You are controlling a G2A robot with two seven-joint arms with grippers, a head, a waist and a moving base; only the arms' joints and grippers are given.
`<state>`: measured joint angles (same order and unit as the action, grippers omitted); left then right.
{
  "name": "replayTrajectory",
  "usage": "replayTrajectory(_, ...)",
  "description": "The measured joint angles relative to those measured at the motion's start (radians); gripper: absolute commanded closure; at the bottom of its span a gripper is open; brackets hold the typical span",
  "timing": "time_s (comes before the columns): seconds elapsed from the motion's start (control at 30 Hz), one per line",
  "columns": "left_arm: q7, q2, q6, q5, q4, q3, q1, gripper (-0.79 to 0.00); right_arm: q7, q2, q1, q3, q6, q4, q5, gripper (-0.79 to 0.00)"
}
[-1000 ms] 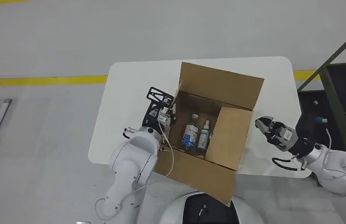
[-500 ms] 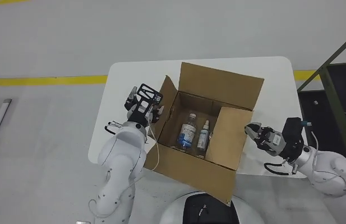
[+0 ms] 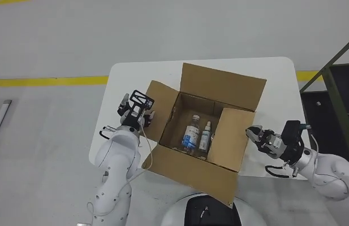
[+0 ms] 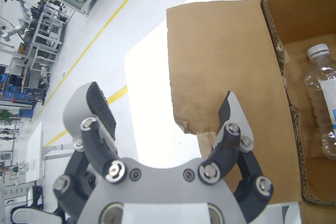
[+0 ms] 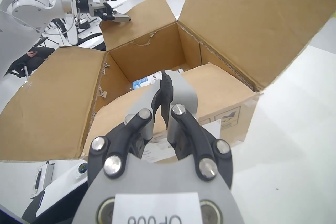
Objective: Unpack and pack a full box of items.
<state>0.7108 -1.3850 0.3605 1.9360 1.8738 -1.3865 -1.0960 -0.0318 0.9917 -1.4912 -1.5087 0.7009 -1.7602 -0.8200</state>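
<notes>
Left gripper (image 4: 160,93) spread at box flap (image 4: 218,64) — right gripper (image 5: 162,86) pressed together.
Its frayed edge could be torn further if snagged.

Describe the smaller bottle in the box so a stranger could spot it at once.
On the white table stands an open cardboard box. Two bottles lie side by side on its floor. The smaller bottle is the slimmer one, lying next to the wider bottle with the blue and white label.

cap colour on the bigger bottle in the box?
White; the cap shows best in the left wrist view.
</notes>
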Motion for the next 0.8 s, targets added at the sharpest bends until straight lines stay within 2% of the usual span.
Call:
replayTrajectory(0.17,-0.008,0.002,-0.009,0.003,-0.014,-0.003,-0.016,-0.785,0.053,0.004,-0.033,-0.048,-0.113,0.026,-0.006,0.000)
replayTrajectory(0.33,-0.006,0.004,-0.007,0.001,-0.007,-0.003,-0.027,-0.785,0.042,0.011,-0.038,-0.043,-0.210,0.066,-0.012,0.000)
replayTrajectory(0.6,-0.002,0.009,-0.007,-0.018,0.027,-0.032,-0.040,-0.785,-0.001,0.027,0.049,0.063,-0.217,0.129,-0.017,0.000)
replayTrajectory(0.8,0.007,0.011,-0.007,-0.058,0.113,-0.051,-0.061,-0.785,-0.008,0.040,0.128,0.129,-0.208,0.171,-0.028,0.000)
